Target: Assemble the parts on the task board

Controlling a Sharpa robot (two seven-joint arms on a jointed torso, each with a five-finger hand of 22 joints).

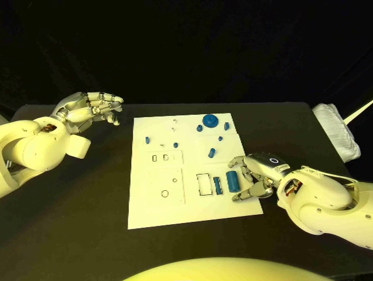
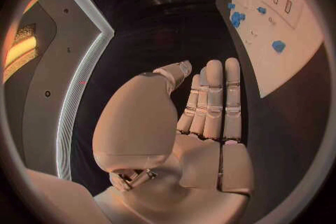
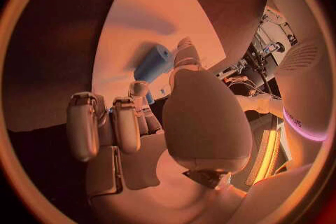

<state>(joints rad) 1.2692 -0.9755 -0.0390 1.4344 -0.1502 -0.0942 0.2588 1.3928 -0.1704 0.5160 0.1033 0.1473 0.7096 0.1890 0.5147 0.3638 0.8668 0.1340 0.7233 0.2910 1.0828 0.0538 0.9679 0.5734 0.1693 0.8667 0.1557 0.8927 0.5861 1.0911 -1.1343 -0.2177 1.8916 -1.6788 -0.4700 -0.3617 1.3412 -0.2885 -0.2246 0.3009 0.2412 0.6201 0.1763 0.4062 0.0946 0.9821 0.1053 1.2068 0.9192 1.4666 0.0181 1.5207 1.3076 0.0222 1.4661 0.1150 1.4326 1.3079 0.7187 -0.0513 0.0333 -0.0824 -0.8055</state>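
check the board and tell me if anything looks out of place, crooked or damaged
Nothing stands out. The task board lies flat on the black table, with the small blue parts scattered over it, none visibly broken. The right hand is at a blue cylinder near the board's right edge; the left hand hangs off the board, holding nothing.

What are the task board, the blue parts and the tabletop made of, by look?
Task board: looks like matte white plastic or painted sheet, flat, with cut slots.
Blue parts, e.g. the cylinder by the right hand: probably plastic, uniformly coloured, dull.
Table: black, matte; cloth or laminate, can't tell.
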